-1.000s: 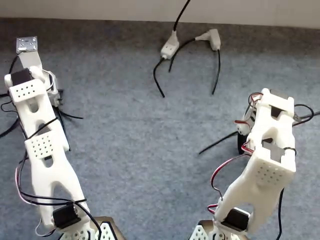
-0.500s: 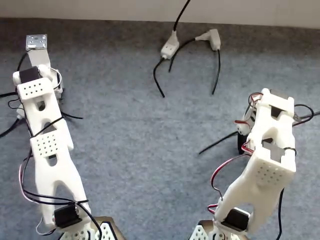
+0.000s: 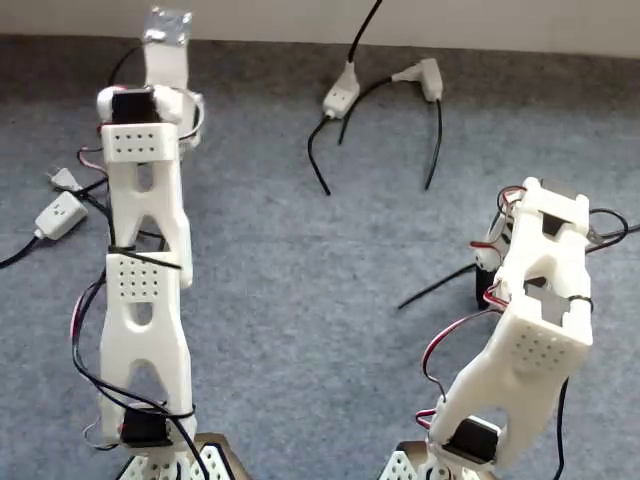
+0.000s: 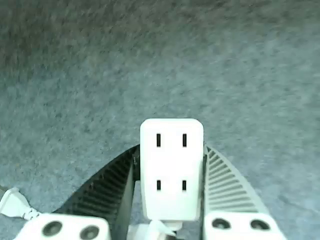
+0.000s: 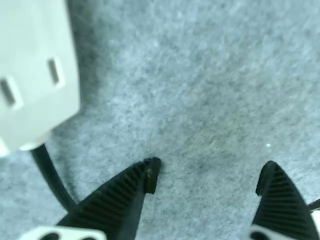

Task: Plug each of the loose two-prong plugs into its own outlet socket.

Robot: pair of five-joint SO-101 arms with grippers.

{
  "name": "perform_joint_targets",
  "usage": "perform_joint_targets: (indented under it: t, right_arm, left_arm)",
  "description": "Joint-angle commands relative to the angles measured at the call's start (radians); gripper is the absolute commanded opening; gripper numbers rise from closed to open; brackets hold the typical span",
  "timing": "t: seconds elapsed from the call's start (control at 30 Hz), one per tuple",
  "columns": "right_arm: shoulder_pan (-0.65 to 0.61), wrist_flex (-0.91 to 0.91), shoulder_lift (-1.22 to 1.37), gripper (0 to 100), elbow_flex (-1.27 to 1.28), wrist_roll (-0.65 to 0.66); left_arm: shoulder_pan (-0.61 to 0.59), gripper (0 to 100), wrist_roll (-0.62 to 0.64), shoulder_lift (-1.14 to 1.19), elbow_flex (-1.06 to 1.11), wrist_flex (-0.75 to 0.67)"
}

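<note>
Grey carpet is covering the whole table, and its middle is lying open between the two arms. Nearest, on the right, the right arm is sitting folded over its own base. Its wrist view is showing the right gripper with its fingers spread wide apart over bare carpet, holding nothing. A white outlet block on a black cable is lying just beside one finger, apart from it, with two dark slots showing.

On the left, the left arm is stretching out long toward the far edge. The left gripper is clamping a white outlet block between its fingers, one pressing on each side. The block's four slots are showing as two dark pairs above the carpet. A blocky white connector on a cord is lying near the left edge, just beside that arm.

Farther off, a straight white connector and an angled white connector are lying near each other, well apart from both arms, with black cables curling toward the middle. A pale strip is bounding the carpet at the far edge.
</note>
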Motion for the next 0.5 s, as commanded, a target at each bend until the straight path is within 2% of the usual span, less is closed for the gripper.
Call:
perform_joint_targets:
  t: [0.0,0.07,0.2,0.3,0.47]
  right_arm:
    - [-0.028,-0.036,0.007,33.6,0.010,-0.003]
    - [-0.028,-0.036,0.007,33.6,0.010,-0.003]
    - [-0.028,-0.036,0.007,33.6,0.010,-0.003]
    - [-0.028,-0.036,0.007,33.6,0.010,-0.003]
    - [-0.028,-0.036,0.007,33.6,0.010,-0.003]
  left_arm:
    - [0.082,5,0.003,-0.165,-0.022,0.106]
    - [0.101,5,0.003,-0.206,-0.016,0.149]
    - [0.077,5,0.000,-0.257,-0.015,0.152]
    - [0.073,8,-0.061,-0.282,-0.015,0.155]
    - [0.105,10,-0.074,-0.377,-0.013,0.157]
